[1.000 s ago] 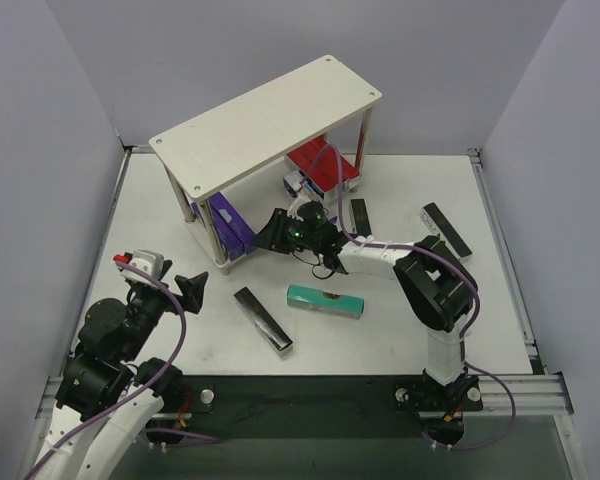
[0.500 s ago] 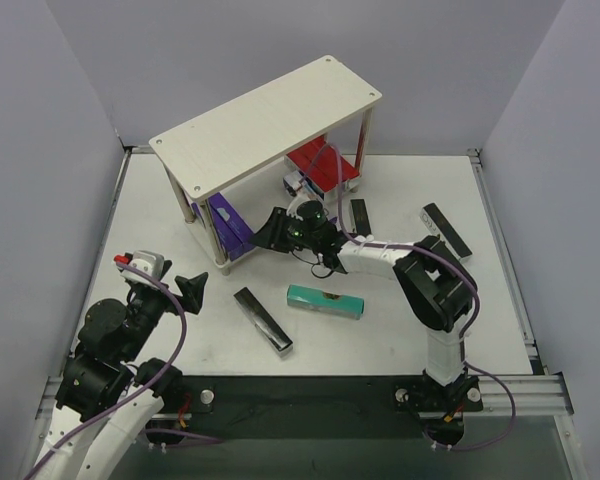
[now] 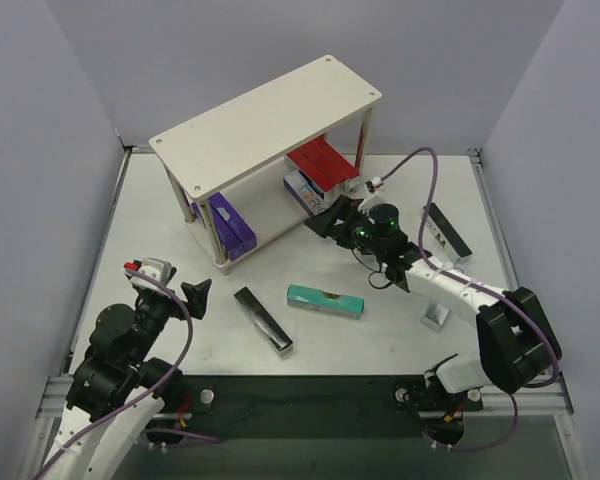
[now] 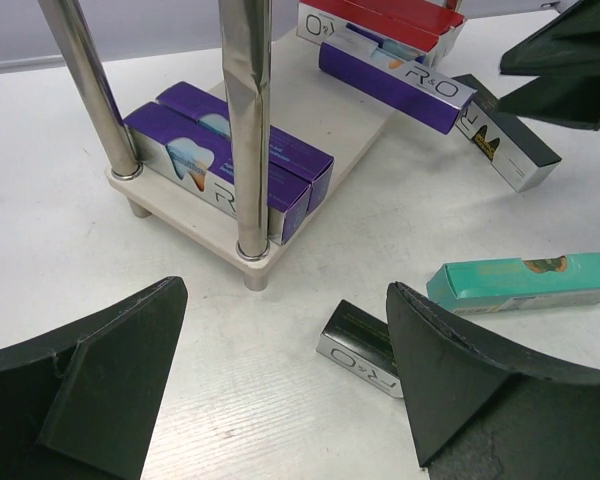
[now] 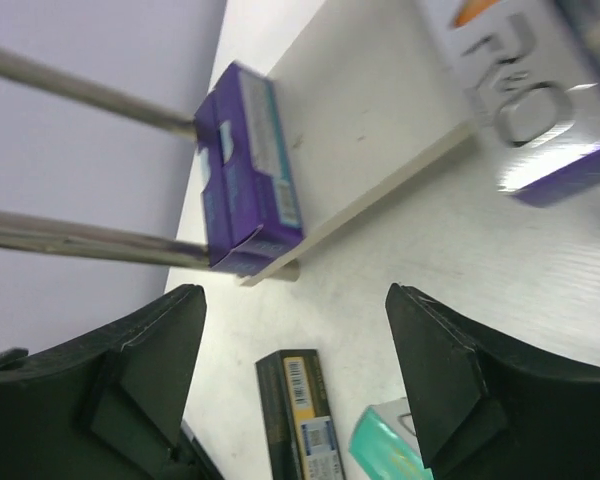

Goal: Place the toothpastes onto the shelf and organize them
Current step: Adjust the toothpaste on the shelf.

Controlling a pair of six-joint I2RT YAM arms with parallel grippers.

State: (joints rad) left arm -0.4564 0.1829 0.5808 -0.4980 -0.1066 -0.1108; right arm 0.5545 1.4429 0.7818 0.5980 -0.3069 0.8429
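**Desk lead:** Where are we?

**Me:** My right tool (image 5: 290, 300) has its jaws spread and is carrying nothing. It hangs just beside the shelf (image 3: 270, 120), at about 5 o'clock of the red boxes (image 3: 322, 163) on the lower board. The purple boxes (image 3: 230, 225) fill that board's 8 o'clock end. My left tool (image 4: 285, 295) is wide and empty too, held well above the desk at its 8 o'clock side.

**Desk lead:** So which step?

**Me:** Between boxes, I'd say, with the next pick not yet started. A teal box (image 3: 325, 300) lies mid-desk, a black box (image 3: 263, 320) lies at 8 o'clock of it, and a far black box (image 3: 446, 228) is at 2 o'clock.

**Desk lead:** Next move?

**Me:** The purple-and-white box jutting out beside the red ones. I keep the right tool by the shelf, at its jutting end, then push the box in.
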